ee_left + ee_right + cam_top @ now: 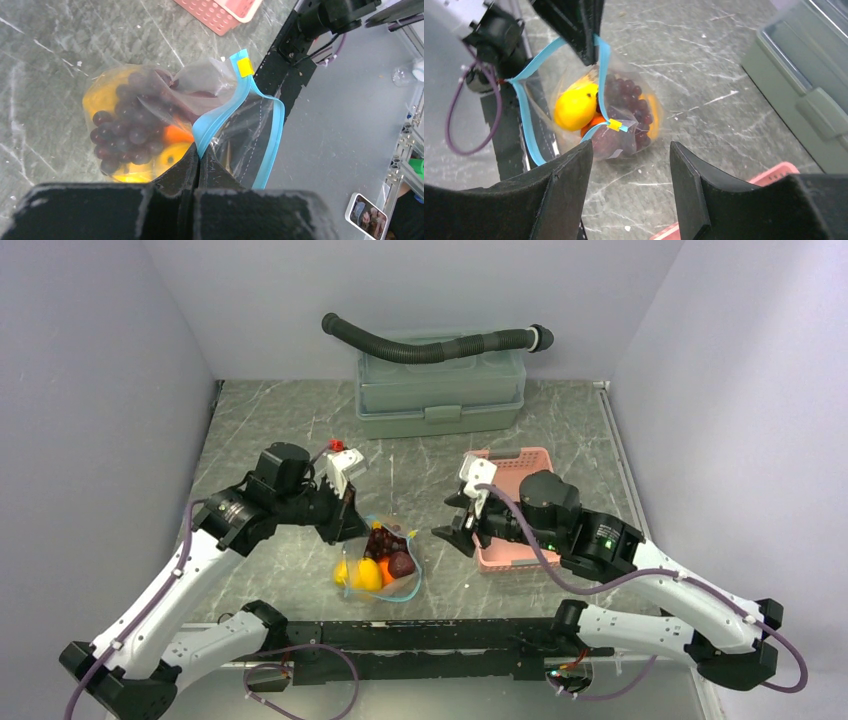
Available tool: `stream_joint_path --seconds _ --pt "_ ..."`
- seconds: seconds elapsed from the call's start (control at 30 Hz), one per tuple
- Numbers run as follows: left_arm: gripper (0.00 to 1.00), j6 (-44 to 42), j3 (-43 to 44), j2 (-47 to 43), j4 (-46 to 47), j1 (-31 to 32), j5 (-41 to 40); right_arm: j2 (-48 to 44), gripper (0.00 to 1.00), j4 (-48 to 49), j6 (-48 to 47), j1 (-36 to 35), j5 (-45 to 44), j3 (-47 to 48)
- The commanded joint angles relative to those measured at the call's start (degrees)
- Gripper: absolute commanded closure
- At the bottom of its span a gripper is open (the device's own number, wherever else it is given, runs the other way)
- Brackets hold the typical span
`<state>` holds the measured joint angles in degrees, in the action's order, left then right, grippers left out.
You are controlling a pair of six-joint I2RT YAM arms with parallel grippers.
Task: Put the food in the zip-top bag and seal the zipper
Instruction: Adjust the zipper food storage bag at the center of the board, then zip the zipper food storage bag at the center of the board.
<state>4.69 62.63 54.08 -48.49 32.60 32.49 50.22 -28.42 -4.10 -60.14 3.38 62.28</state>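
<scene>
Pressed together on the teal-blue zipper, the left gripper pinched the strip between its two black fingers, at the bag's upper edge. Its grip showed again from the other wrist, with the dark fingertips clamped over the strip where it bent. The right gripper stood spread with nothing between its jaws. It was near the bag but apart from it, over the table between the bag and the pink basket.

One zip-top bag lay below and just beyond the left claw, near the table's front edge. It was thin, clear and crumpled. The two halves of its zipper parted into a loop, so the mouth gaped, and one small yellow slider tab sat on the strip.

All the food was inside the bag. There was one dark purple grape bunch of many round beads and one smooth orange ball. At least two glossy yellow lemon-like pieces could be counted, the plainest lying against the grapes. One dark reddish piece lay beside the slider; its kind could not be told.

Further out, the slotted plastic basket sat to the right. A grey-green lidded box stood at the back, with one black ribbed hose draped across it. The tabletop was grey and veined like marble.
</scene>
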Motion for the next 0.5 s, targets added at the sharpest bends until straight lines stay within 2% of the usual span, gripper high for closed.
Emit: stream_joint_path --seconds 0.0,0.47 --pt "1.00 -2.5 -1.0 -2.7 3.7 0.5 5.8 -0.7 0.39 2.8 -10.8 -0.2 10.9 -1.9" --pt "1.00 -1.0 -4.0 -6.0 3.8 3.0 8.6 0.0 0.41 5.4 -29.8 -1.6 22.1 -10.3"
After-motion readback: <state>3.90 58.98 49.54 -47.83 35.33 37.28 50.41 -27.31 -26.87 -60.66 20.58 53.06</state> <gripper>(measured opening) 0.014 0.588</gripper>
